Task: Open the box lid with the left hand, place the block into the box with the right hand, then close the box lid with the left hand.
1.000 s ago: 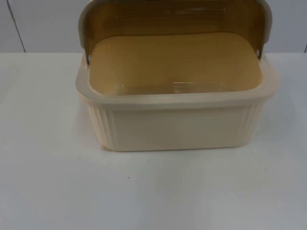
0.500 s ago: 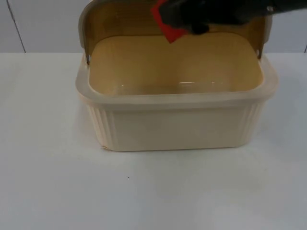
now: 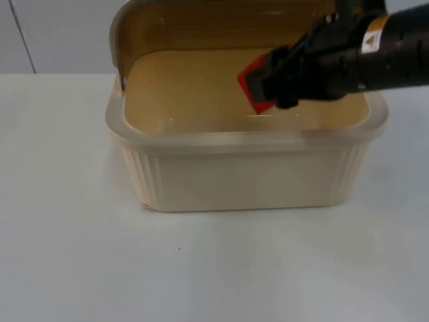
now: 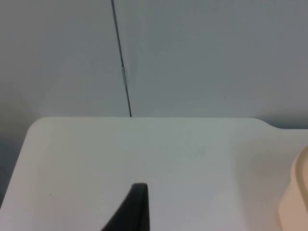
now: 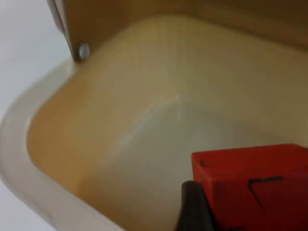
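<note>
A cream ribbed box (image 3: 244,176) stands mid-table with its brownish translucent lid (image 3: 234,27) swung up at the back. My right gripper (image 3: 263,90) reaches in from the right over the box's opening, shut on a red block (image 3: 253,86) that hangs inside the rim, above the floor. In the right wrist view the red block (image 5: 255,185) sits against a black fingertip (image 5: 192,209) over the box's pale interior (image 5: 144,125). The left wrist view has one black fingertip (image 4: 132,209) above bare table, with the box's edge (image 4: 296,202) beside it.
White table (image 3: 214,268) stretches in front of the box. The grey partition wall (image 3: 53,33) stands behind it, with a vertical seam (image 4: 122,72) in the left wrist view. The table's far edge and a corner (image 4: 38,125) lie ahead of the left gripper.
The right arm came in from the upper right with the red block and has lowered it from the lid's height down into the box opening. The box and lid stayed put.
</note>
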You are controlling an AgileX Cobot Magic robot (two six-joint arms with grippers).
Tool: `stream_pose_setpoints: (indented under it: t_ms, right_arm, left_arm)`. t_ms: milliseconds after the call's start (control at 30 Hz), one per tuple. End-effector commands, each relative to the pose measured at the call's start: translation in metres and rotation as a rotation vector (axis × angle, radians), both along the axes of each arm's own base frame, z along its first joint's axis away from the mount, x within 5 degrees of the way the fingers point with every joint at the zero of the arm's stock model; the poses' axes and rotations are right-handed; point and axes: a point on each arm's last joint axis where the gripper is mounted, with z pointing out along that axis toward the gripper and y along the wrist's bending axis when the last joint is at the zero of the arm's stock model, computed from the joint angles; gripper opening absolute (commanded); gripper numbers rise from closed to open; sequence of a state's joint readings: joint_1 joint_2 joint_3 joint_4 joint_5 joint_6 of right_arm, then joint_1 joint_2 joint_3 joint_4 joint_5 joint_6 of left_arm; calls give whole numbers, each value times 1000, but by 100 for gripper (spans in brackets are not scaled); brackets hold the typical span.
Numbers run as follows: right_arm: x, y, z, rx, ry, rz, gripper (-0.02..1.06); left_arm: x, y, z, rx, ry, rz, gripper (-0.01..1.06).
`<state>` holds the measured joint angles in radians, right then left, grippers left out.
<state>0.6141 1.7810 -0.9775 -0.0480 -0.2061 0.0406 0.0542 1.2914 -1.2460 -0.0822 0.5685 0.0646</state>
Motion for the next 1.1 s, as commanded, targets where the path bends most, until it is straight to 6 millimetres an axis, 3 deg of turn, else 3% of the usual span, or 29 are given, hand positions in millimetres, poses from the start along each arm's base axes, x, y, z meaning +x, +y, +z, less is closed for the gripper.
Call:
stream_pose_setpoints:
  t_ms: [0,433,767,933,1067]
  right_arm:
    - [5,2,-2,18,-24,-4,0]
    - [36,22,-22,58,8,-52,0]
    - [36,22,-22,12,-2,-28,0]
    - [36,22,-22,12,0,-29,8]
    - [36,22,-22,15,2,-32,23]
  left_arm:
    - [0,1,-1,-4,-2,5,105]
    - [2,1,-7,-5,20,5,105]
    - [5,2,-8,-5,14,6,105]
    - [5,2,-8,-3,7,6,105]
    - [5,2,-8,-1,7,4,105]
